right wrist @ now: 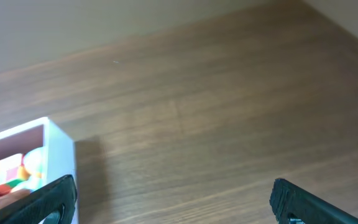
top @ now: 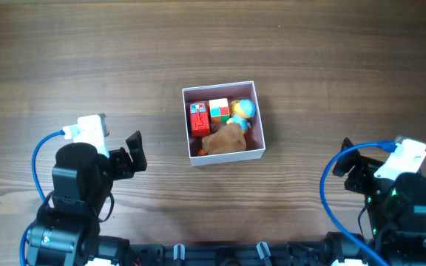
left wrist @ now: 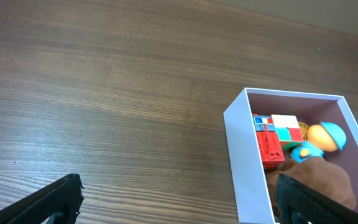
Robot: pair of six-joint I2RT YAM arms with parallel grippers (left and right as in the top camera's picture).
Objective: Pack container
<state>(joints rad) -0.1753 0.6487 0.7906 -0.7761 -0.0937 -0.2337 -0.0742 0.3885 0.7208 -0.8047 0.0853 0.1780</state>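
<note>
As container (top: 228,156) sits lidless — red block (top: 199,118), brown plush (top: 224,139) inside.

Readable text: none in any of the three views right now
Red block (top: 198,118): blue and white patches on its top face that look like print, but they are too small from overhead and too blurred from the left wrist to make out one letter or number
Container (top: 186,129): white walls, pink inside, plain where they show
</note>
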